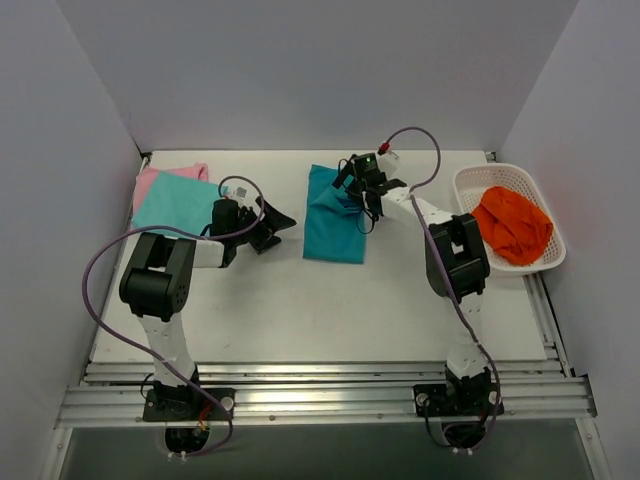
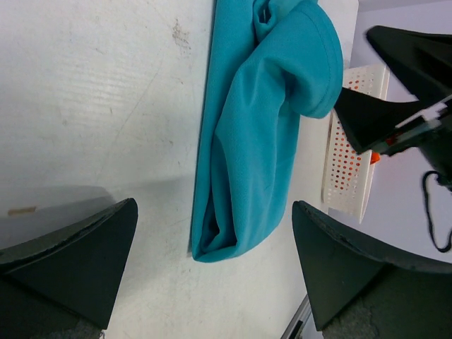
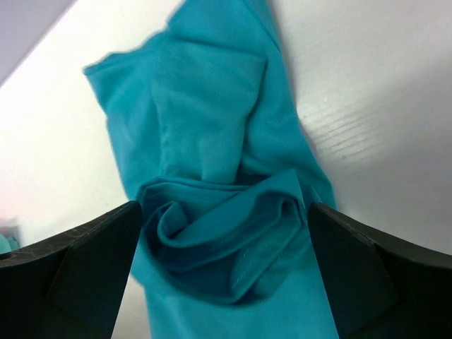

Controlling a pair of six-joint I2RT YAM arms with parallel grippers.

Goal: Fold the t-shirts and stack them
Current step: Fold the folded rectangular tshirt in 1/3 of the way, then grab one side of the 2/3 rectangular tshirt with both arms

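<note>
**While the deep teal t-shirt (image 1: 333, 228) lies half folded, both grippers stand open**

Since a pink t-shirt (image 1: 148, 185) and an aqua-mint t-shirt (image 1: 180, 205) already lie stacked at ten o'clock on the table (image 1: 300, 310), I judge that folding the third shirt is the step in hand. It lies as a long strip just past table centre, toward twelve o'clock. My right gripper (image 1: 352, 183) hovers over the strip's one-o'clock corner. Its fingers are spread wide, and its wrist view shows a bunched roll of cloth between them, with nothing pinched as far as I can tell. My left gripper (image 1: 270, 225) sits just off the strip's nine-o'clock edge, fingers likewise apart and holding nothing. Next I would need to move the open right gripper off that bunched end to the six-o'clock end to halve the strip. Then I would carry the shirt to the stack. A white lattice basket (image 1: 475, 172) holding orange cloth (image 1: 512, 225) stands at three o'clock.
</note>
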